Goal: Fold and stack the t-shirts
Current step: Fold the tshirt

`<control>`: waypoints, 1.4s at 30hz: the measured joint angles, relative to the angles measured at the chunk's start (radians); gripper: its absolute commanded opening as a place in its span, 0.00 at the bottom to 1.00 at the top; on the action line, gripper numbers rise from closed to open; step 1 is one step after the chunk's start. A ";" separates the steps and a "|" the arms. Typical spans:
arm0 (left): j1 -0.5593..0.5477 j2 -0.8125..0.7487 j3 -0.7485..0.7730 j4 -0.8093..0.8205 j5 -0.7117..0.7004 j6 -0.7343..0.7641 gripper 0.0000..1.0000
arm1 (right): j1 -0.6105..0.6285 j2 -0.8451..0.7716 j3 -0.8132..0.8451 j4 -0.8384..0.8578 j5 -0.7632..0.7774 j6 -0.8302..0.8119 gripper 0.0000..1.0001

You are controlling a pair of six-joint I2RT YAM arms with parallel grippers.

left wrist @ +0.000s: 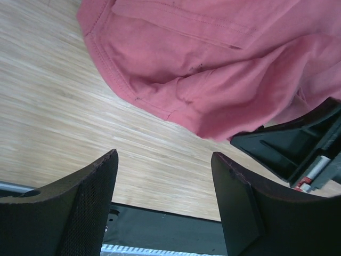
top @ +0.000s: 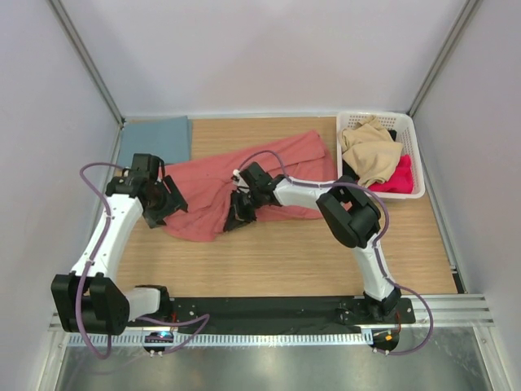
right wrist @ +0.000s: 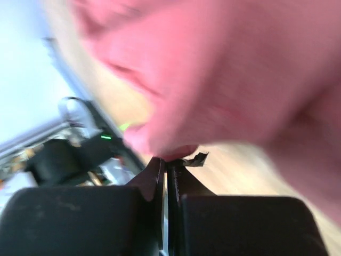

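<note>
Our right gripper (right wrist: 168,166) has its fingers pressed together, and a fold of the red shirt (top: 207,186) appears caught at their tips, though the wrist view is too blurred to be sure how much cloth is held. Our left gripper (left wrist: 164,170) stands spread and empty, raised over the table (top: 285,252).

The red shirt lies loosely spread, its long axis running diagonally from near-left to far-right, towards the basket (top: 411,134). The right gripper sits on its near edge, about midway along. The shirt's near-left end lies just ahead of the left gripper's open fingers, apart from them, so we judge the left arm the nearer one to take that end.

The teal shirt (top: 155,138) lies flat at the far-left corner, well apart from both grippers.

We find no brand, label or writing that can be read.
</note>
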 measured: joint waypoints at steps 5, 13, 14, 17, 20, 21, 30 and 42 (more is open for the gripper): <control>-0.001 0.000 0.000 -0.013 -0.005 -0.004 0.74 | 0.017 0.015 0.115 0.099 -0.045 0.142 0.47; -0.050 0.019 0.000 -0.007 0.021 -0.001 0.68 | -0.022 0.078 0.354 0.081 -0.041 0.119 0.52; -0.075 0.030 0.001 -0.008 0.018 -0.002 0.68 | -0.041 0.072 0.348 0.050 -0.029 0.099 0.52; -0.179 0.061 0.008 -0.010 -0.017 -0.002 0.64 | -0.101 0.037 0.302 -0.065 0.034 0.024 0.52; -0.277 0.077 0.015 -0.009 -0.056 -0.003 0.57 | -0.189 -0.029 0.251 -0.232 0.130 -0.078 0.53; -0.304 0.087 0.018 -0.009 -0.071 -0.004 0.54 | -0.220 -0.058 0.230 -0.269 0.159 -0.108 0.53; -0.360 0.319 0.034 0.031 -0.123 0.002 0.36 | -0.343 -0.378 -0.017 -0.406 0.266 -0.237 0.53; -0.360 0.454 0.074 0.085 -0.140 0.028 0.37 | -0.367 -0.428 -0.174 -0.411 0.266 -0.262 0.53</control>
